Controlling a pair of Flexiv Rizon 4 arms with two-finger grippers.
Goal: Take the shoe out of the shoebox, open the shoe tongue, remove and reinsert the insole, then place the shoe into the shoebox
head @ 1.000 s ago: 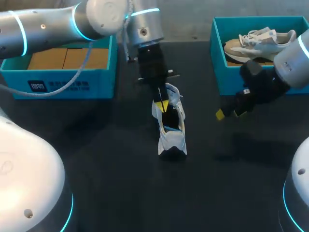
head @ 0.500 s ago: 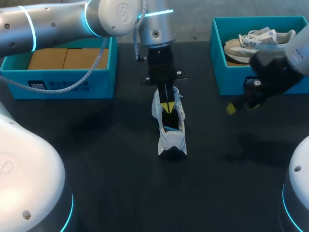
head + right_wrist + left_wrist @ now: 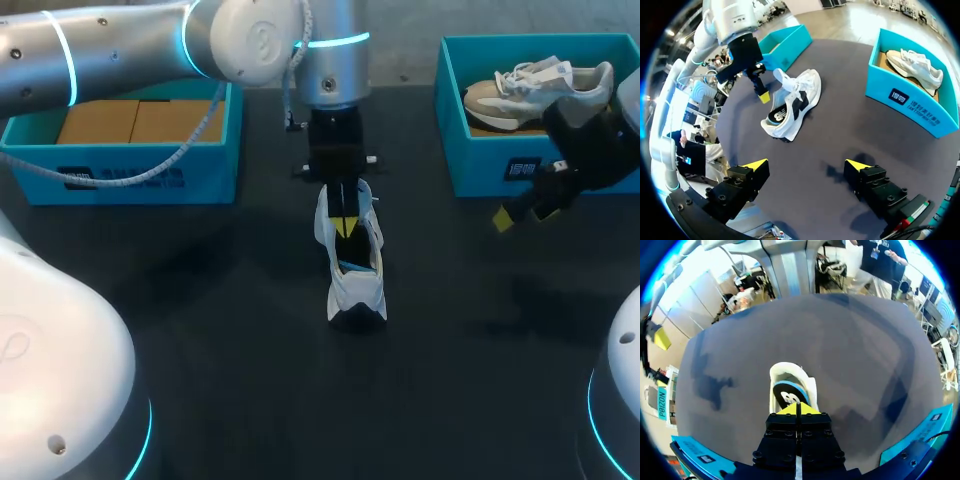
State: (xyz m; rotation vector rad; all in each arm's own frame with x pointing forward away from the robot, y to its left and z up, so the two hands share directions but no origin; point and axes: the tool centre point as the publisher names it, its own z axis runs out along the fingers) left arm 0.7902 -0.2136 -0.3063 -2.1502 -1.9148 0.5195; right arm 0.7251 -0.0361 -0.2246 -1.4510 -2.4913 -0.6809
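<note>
Print on shoebox label (image 3: 523, 168) illegible

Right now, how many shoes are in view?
2. A white shoe lies mid-table, below the left gripper. A second shoe sits in the blue box at the table's far right. The left box is partly hidden.

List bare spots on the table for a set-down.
Bare table on the robot's side of the shoe, and between shoe and right box, though the right gripper hangs there. Crowded at the shoe's opening, where the left gripper sits.
</note>
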